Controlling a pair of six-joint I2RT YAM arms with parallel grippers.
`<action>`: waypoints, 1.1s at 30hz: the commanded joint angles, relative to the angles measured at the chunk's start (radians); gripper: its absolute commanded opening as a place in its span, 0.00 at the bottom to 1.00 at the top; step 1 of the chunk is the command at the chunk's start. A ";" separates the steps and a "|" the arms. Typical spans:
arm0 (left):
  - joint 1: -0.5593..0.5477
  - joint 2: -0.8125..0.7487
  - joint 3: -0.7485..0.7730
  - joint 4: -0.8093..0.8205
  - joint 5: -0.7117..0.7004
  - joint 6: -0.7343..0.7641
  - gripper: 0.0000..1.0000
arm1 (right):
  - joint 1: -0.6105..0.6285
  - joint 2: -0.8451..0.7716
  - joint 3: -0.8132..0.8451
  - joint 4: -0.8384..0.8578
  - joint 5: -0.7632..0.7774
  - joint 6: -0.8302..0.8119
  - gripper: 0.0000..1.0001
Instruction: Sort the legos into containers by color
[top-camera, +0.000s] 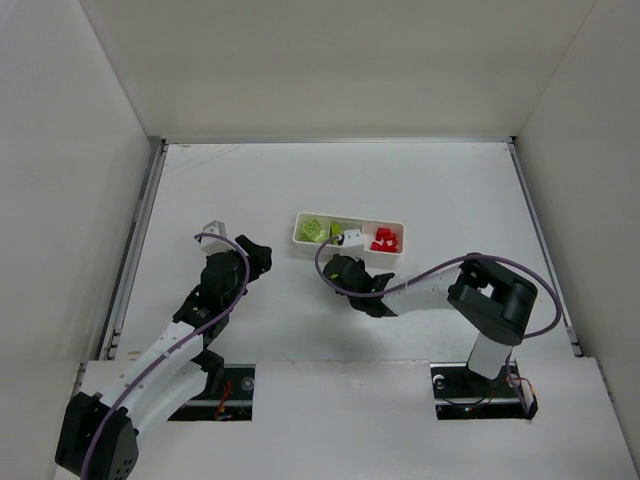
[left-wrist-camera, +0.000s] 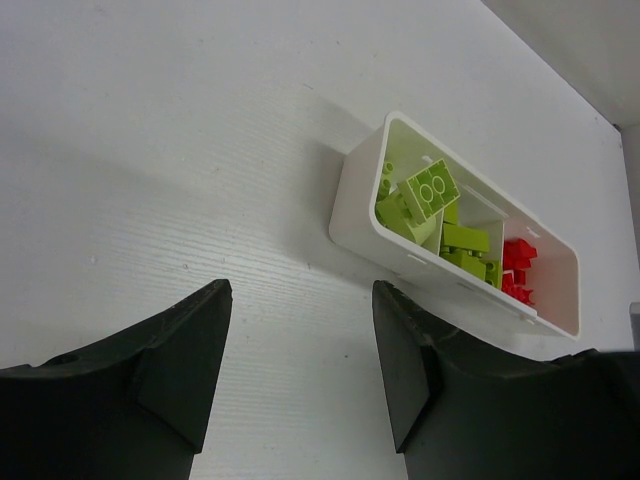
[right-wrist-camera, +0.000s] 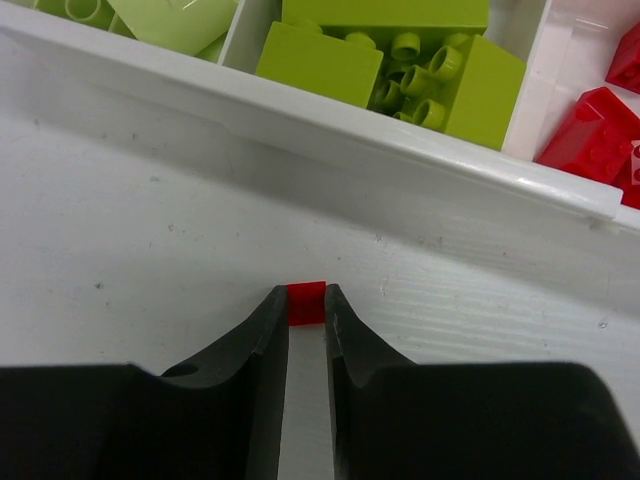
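Note:
The long white tray (top-camera: 299, 240) lies at mid-table with three compartments. Lime-green bricks (top-camera: 314, 230) fill its left compartment, more green ones (top-camera: 337, 230) the middle, red bricks (top-camera: 385, 240) the right. My right gripper (top-camera: 346, 263) sits just in front of the tray, shut on a tiny red brick (right-wrist-camera: 306, 303) close above the table, short of the tray's near wall (right-wrist-camera: 300, 120). Beyond the wall show green bricks (right-wrist-camera: 400, 60) and red bricks (right-wrist-camera: 595, 125). My left gripper (left-wrist-camera: 300, 300) is open and empty, left of the tray (left-wrist-camera: 360, 215).
White walls enclose the table on the left, back and right. Bare white table surface (top-camera: 250, 190) surrounds the tray. The right arm's forearm and purple cable (top-camera: 430, 280) stretch across the table in front of the tray.

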 joint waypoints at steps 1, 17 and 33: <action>0.007 -0.012 -0.001 0.031 0.008 0.007 0.55 | 0.018 -0.057 -0.029 -0.020 0.000 0.011 0.21; 0.007 -0.027 -0.020 0.029 0.008 -0.005 0.61 | -0.176 -0.497 -0.139 -0.014 -0.032 -0.052 0.21; 0.017 -0.085 -0.040 -0.032 -0.004 -0.010 0.78 | -0.364 -0.409 -0.112 0.085 -0.126 -0.069 0.32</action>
